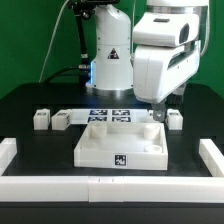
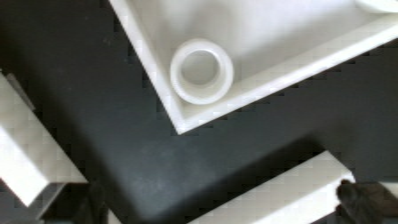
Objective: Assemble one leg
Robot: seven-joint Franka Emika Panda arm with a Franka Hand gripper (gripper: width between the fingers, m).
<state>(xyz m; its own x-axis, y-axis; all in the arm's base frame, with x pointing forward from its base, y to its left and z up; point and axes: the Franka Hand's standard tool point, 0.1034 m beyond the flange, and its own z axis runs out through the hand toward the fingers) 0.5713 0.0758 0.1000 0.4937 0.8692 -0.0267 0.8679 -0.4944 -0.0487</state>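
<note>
Beside the square panel, the leg looks light, stiff and slick, so pinch its flat sides; the gripper is spread wide, empty.

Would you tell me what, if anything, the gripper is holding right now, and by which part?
Nothing, as far as the views show: the gripper hangs open just outside a corner of the panel, with no part clasped.

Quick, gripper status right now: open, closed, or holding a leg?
Gripper: open, holding nothing; the wrist view shows its fingers spread wide apart.
</note>
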